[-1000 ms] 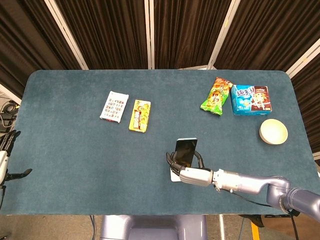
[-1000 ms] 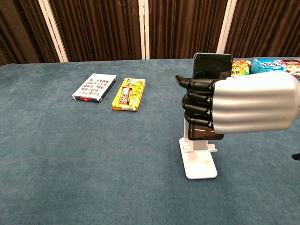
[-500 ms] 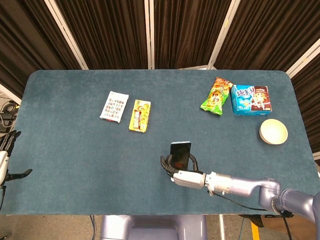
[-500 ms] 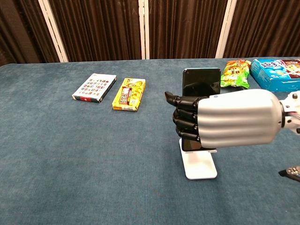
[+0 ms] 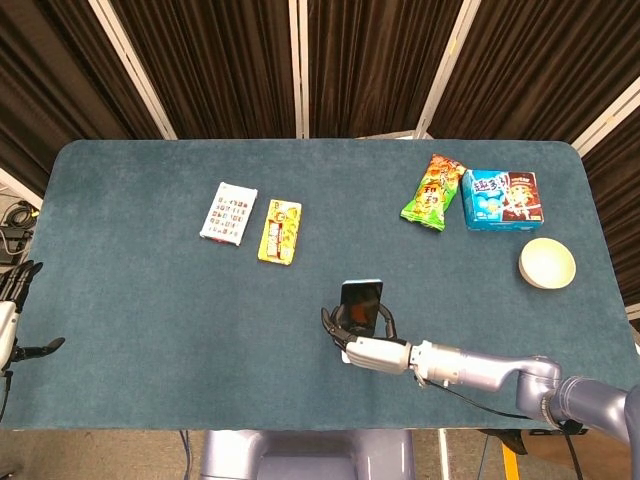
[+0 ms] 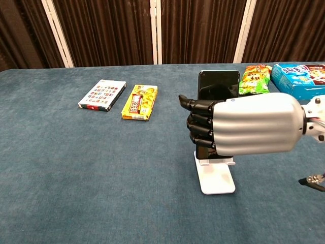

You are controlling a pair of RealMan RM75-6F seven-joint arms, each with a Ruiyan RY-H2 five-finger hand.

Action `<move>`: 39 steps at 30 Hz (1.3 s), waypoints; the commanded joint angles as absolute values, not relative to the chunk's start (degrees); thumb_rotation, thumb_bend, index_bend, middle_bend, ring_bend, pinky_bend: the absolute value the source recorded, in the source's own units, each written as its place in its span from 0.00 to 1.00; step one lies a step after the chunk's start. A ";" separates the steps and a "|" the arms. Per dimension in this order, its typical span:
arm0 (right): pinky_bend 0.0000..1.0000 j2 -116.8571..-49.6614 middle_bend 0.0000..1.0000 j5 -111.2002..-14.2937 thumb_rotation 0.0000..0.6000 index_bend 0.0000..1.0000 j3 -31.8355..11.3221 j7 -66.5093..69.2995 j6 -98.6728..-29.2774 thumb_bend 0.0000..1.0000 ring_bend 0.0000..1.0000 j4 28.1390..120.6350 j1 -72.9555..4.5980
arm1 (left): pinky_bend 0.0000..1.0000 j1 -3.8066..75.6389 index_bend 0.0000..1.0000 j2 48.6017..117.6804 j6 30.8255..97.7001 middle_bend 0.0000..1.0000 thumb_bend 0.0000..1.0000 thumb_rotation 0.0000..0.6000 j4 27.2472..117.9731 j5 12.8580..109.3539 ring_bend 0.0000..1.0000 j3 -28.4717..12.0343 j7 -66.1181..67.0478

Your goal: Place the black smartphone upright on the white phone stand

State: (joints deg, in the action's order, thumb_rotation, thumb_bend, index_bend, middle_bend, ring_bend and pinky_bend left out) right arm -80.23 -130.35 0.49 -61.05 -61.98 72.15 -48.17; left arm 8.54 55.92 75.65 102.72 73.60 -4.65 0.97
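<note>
My right hand (image 6: 238, 131) (image 5: 372, 349) grips the black smartphone (image 6: 218, 85) (image 5: 361, 305), which stands upright with its top above the fingers. Its lower end sits at the back of the white phone stand (image 6: 216, 176), whose base lies flat on the blue tabletop below the hand. In the head view the stand is mostly hidden under the hand. My left hand (image 5: 8, 318) hangs at the far left edge of the head view, off the table, with fingers apart and nothing in it.
A white card box (image 5: 229, 212) and a yellow snack box (image 5: 280, 231) lie at the left middle of the table. A green snack bag (image 5: 433, 192), a blue box (image 5: 502, 199) and a white bowl (image 5: 547, 263) sit at the right.
The right hand carried the phone down and leftward onto the stand, then rose a little. The left hand has stayed still.
</note>
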 commanded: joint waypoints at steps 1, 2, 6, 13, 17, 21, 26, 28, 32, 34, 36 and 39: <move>0.25 -80.64 0.62 -130.36 1.00 0.62 0.73 -60.95 -62.10 0.59 0.43 71.89 -48.09 | 0.00 8.53 0.00 55.94 75.68 0.00 0.00 1.00 102.74 73.53 0.00 -4.66 1.02; 0.25 -80.88 0.62 -130.41 1.00 0.62 0.86 -60.92 -62.17 0.59 0.43 71.67 -48.07 | 0.00 8.53 0.00 55.93 75.69 0.00 0.00 1.00 102.74 73.44 0.00 -4.69 1.05; 0.25 -81.27 0.61 -130.27 1.00 0.62 1.08 -60.96 -62.09 0.59 0.43 71.24 -48.01 | 0.00 8.56 0.00 55.88 75.67 0.00 0.00 1.00 102.74 73.35 0.00 -4.73 0.96; 0.19 -81.08 0.42 -128.61 1.00 0.46 1.18 -60.81 -61.64 0.55 0.29 71.26 -47.16 | 0.00 8.60 0.00 55.74 75.49 0.00 0.00 1.00 102.66 73.29 0.00 -4.72 0.64; 0.13 -80.86 0.23 -127.77 1.00 0.29 0.93 -61.70 -61.87 0.49 0.17 71.74 -46.39 | 0.00 8.64 0.00 55.79 75.48 0.00 0.00 1.00 102.67 73.33 0.00 -4.69 0.73; 0.10 -80.78 0.15 -127.08 1.00 0.23 0.76 -62.45 -62.23 0.45 0.11 72.26 -45.62 | 0.00 8.72 0.00 55.86 75.33 0.00 0.00 1.00 102.71 73.28 0.00 -4.62 0.98; 0.09 -80.50 0.13 -126.90 1.00 0.21 0.96 -62.85 -62.97 0.45 0.10 72.36 -44.92 | 0.00 8.78 0.00 55.93 75.29 0.00 0.00 1.00 102.79 73.27 0.00 -4.59 1.21; 0.09 -80.32 0.13 -126.96 1.00 0.21 1.08 -62.79 -63.50 0.45 0.10 72.34 -44.66 | 0.00 8.80 0.00 55.94 75.28 0.00 0.00 1.00 102.84 73.29 0.00 -4.57 1.28; 0.09 -79.64 0.11 -127.05 1.00 0.20 1.28 -62.48 -65.13 0.45 0.10 72.46 -43.93 | 0.00 8.79 0.00 55.94 75.33 0.00 0.00 1.00 102.91 73.39 0.00 -4.51 1.32; 0.09 -78.83 0.11 -126.96 1.00 0.19 1.25 -62.08 -66.88 0.45 0.10 72.88 -43.21 | 0.00 8.75 0.00 55.88 75.40 0.00 0.00 1.00 102.93 73.43 0.00 -4.50 1.22; 0.08 -78.16 0.10 -126.93 1.00 0.18 1.27 -61.34 -68.44 0.45 0.10 73.24 -42.69 | 0.00 8.71 0.00 55.85 75.45 0.00 0.00 1.00 102.93 73.44 0.00 -4.50 1.09; 0.08 -76.67 0.10 -127.23 1.00 0.17 1.32 -59.54 -72.39 0.45 0.10 73.69 -41.60 | 0.00 8.65 0.00 55.76 75.57 0.00 0.00 1.00 102.93 73.55 0.00 -4.50 0.86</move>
State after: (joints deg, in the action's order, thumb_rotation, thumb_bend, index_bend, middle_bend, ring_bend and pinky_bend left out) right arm -77.88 -127.04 1.27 -60.95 -69.82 73.24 -42.54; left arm 8.66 55.78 75.55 102.93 73.53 -4.51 0.89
